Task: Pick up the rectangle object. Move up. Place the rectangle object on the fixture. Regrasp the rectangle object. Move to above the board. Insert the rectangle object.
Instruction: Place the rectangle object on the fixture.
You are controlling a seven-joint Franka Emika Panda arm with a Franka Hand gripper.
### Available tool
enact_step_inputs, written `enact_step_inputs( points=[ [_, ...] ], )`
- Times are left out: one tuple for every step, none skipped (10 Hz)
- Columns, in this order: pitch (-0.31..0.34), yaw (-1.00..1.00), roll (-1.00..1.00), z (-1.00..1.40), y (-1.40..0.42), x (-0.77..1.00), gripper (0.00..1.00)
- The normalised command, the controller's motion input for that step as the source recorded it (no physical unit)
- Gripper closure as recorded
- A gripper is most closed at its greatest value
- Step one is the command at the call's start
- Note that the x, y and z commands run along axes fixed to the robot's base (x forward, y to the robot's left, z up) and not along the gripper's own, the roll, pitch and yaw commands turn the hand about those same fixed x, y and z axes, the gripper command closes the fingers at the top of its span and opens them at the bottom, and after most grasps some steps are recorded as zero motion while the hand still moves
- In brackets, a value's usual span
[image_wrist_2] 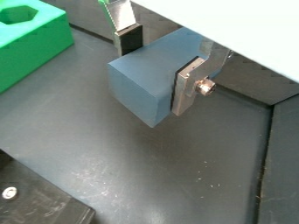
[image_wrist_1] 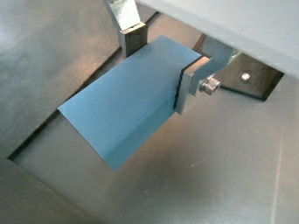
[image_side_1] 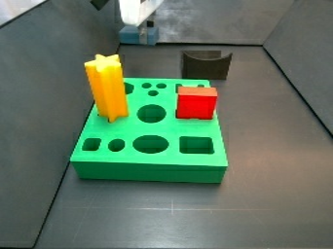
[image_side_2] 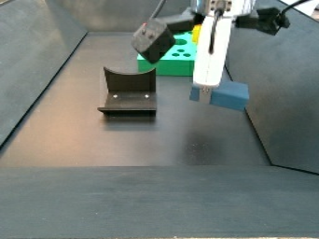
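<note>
1. The hand (image_wrist_1: 160, 54) is seen in both wrist views clamped on the rectangle object (image_wrist_1: 128, 108), a slate-blue block; the silver finger plates (image_wrist_1: 191, 84) are pressed on opposite faces, and the block's free end juts out past them.
2. In a wrist view the same hand (image_wrist_2: 158, 57) is shown holding the blue block (image_wrist_2: 149, 80) clear above the dark floor (image_wrist_2: 152, 166), with nothing touching the block's underside.
3. In a side view the hand (image_side_2: 214, 79) hangs above the floor with the rectangle object (image_side_2: 228, 94) gripped at its tip, raised and well off the ground, near the right wall.
4. The fixture (image_side_2: 127, 91), a dark L-shaped bracket on a base plate, is seen standing on the floor to the left of the held block, apart from it.
5. In a wrist view one corner of the fixture (image_wrist_1: 250, 77) is visible just beyond the hand.
6. The board (image_side_1: 154, 136), a bright-green slab with shaped holes, lies nearest the camera in a side view; a yellow star-shaped post (image_side_1: 107, 88) stands upright in it at the left and a red cube (image_side_1: 197, 101) sits in it at the right.
7. Behind the board the fixture (image_side_1: 205, 64) is seen, and farther back at the top edge the hand (image_side_1: 138, 24) with a sliver of blue (image_side_1: 136, 36) in it.
</note>
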Motion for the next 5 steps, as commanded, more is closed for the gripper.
enact_step_inputs(
  points=[
    [0.018,0.0,0.01,1.0,0.0,-0.01,1.0],
    [0.03,-0.01,0.02,1.0,0.0,-0.02,1.0],
    [0.035,-0.01,0.03,1.0,0.0,-0.02,1.0],
    [0.049,-0.02,0.06,1.0,0.01,-0.03,1.0],
    [0.053,-0.02,0.06,1.0,0.01,-0.03,1.0]
  ],
)
